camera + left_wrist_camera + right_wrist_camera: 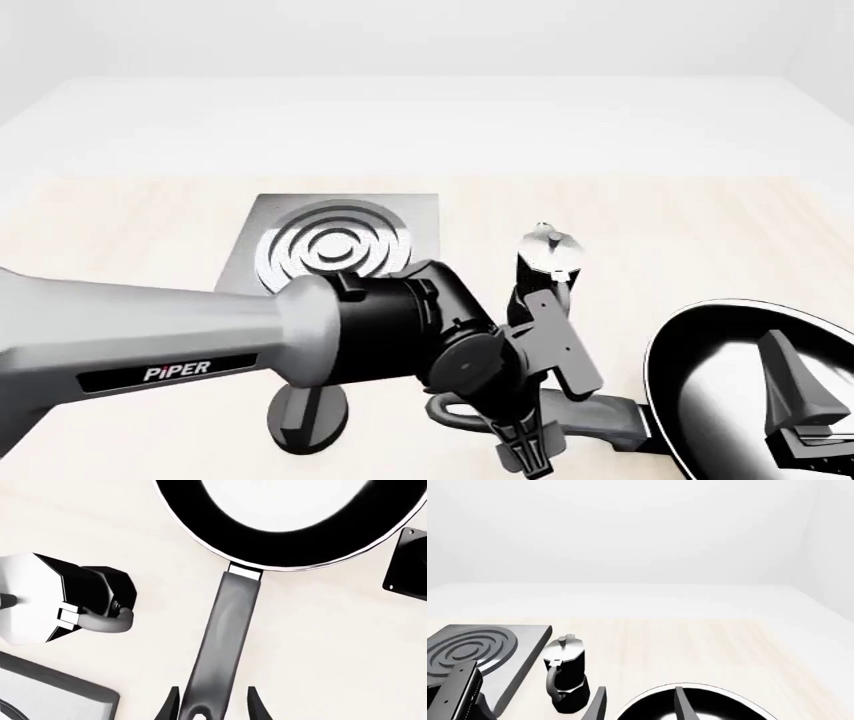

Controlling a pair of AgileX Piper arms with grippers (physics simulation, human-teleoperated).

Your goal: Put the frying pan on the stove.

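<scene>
The frying pan [293,525] is large, round and glossy black, with a long dark grey handle [227,630]. In the front view the frying pan [727,390] lies at the near right of the table. My left gripper [212,709] is open, one finger on each side of the handle's looped end, with gaps to both. From the front, that left gripper [527,455] points down at the handle. The stove [334,245], a grey square plate with ring burner, lies further back to the left. My right gripper [640,705] hangs open over the pan [720,705], holding nothing.
A small black moka pot [547,260] stands between stove and pan, close to the left wrist. A black oval knob [307,415] sits near the front, under the left arm. A black boxy part [407,565] shows beside the pan's rim. Pale tabletop stretches behind the pan.
</scene>
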